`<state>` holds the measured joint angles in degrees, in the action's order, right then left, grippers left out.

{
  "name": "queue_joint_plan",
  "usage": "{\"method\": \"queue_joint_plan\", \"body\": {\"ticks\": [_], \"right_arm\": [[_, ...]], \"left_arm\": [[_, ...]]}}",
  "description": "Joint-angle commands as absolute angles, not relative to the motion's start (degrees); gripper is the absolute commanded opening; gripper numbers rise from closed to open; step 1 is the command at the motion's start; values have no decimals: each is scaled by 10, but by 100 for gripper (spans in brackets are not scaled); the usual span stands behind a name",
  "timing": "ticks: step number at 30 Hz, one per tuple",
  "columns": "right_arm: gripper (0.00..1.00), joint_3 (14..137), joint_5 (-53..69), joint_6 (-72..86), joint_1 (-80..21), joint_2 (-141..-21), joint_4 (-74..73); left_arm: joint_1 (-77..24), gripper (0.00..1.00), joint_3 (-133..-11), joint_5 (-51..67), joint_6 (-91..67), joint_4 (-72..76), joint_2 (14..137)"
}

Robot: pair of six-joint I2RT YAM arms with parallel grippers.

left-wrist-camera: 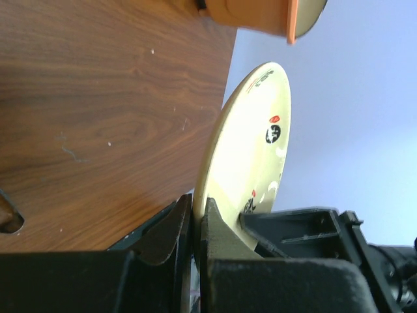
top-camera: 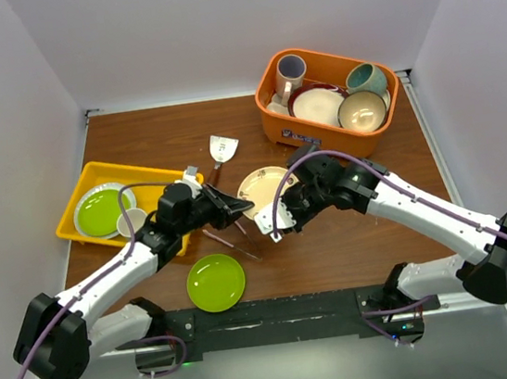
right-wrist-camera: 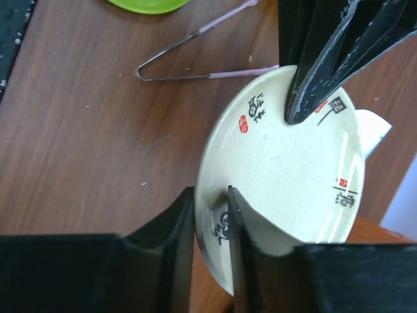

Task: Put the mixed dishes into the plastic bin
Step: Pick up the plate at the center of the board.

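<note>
Left gripper (left-wrist-camera: 195, 207) and right gripper (right-wrist-camera: 212, 199) both grasping one cream round ceramic plate (right-wrist-camera: 287, 169) with black calligraphy.
Left gripper is clenched on one rim, and the right pinches the opposite rim, a finger on either side of the edge. The plate sits between the two arms over mid-bench (top-camera: 162, 136), near the deep orange rectangular plastic bin (top-camera: 321, 134) but outside it. The bin holds a lavender mug (top-camera: 290, 74), teal mug (top-camera: 365, 77), bronze bowl (top-camera: 361, 112) and brown-rimmed plate (top-camera: 317, 104). Thin pink tongs (right-wrist-camera: 195, 59) lie just beside the held plate. A lime-green plate (top-camera: 215, 281) lies near the arm bases.
</note>
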<state>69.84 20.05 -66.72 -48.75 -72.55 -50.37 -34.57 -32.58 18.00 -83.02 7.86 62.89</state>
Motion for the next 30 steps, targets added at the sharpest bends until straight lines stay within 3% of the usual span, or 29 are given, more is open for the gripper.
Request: {"method": "queue_joint_plan", "body": {"ticks": [1,3,7,22,30], "right_arm": [[9,704,171,-655,-491,-708,-476],[1,707,171,-654,-491,-708,-479],[0,719,178,-649,-491,-707,-490],[0,816,223,-631,-415,-693,-544],[0,852,151,-616,-373,-701,-525]], "left_arm": [[-340,0,-323,205,-852,127,624],[-339,0,-322,204,-853,128,620],[-335,0,-323,201,-842,122,609],[-255,69,-275,242,-709,124,522],[-221,83,-328,220,-528,25,474]]}}
